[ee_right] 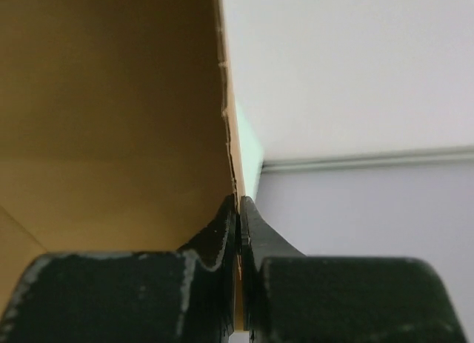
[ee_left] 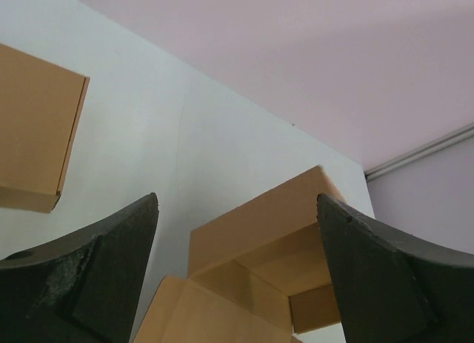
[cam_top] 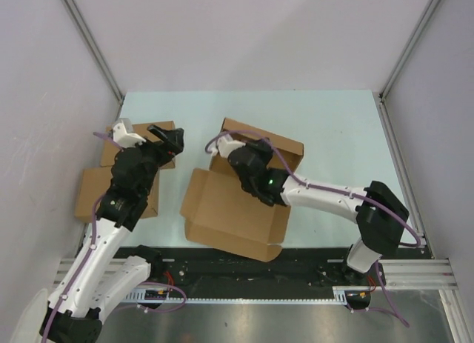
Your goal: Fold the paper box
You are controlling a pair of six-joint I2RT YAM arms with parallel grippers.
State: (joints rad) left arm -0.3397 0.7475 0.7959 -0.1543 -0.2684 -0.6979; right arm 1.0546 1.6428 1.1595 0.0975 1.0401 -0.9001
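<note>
Wall-raising seems the step in hand: the paper box (cam_top: pixel 222 206) lies half-formed in the middle of the table (cam_top: pixel 333 128), right jaws pinched shut on a raised flap's edge, left jaws wide and empty. Next, that flap likely needs folding inward.

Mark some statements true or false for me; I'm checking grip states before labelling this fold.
1. The right gripper is shut on a cardboard edge of the paper box. True.
2. The left gripper is clamped on the paper box. False: its jaws stand wide open and hold nothing.
3. Two finished boxes lie on the left side of the table. True.
4. The paper box is closed, lid down. False: it lies open, with a wide panel spread flat toward the arms' bases.
</note>
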